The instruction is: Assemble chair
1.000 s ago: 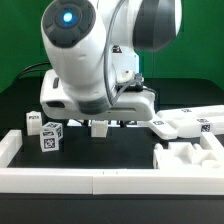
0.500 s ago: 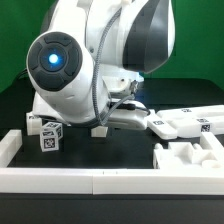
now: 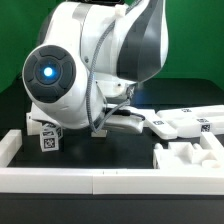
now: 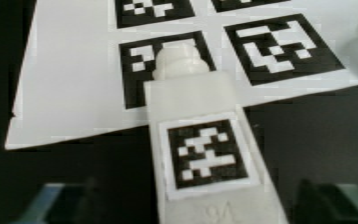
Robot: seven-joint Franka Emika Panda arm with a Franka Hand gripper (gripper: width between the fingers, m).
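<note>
Chair hardly started, judging by loose parts: long tagged chair piece (image 4: 202, 140) lay ungripped between the wide-apart jaws of the gripper (image 4: 190, 205), its end overlapping the marker board (image 4: 78, 80); panels (image 3: 190, 122) and small tagged blocks (image 3: 47, 135) sat separate, nothing visibly joined

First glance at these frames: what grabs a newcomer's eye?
In the exterior view, the white robot arm fills the centre, with a glowing blue light on its joint toward the exterior view's left. In the wrist view, a long white tagged chair piece lies between the open fingers, one end reaching over the marker board.
</note>
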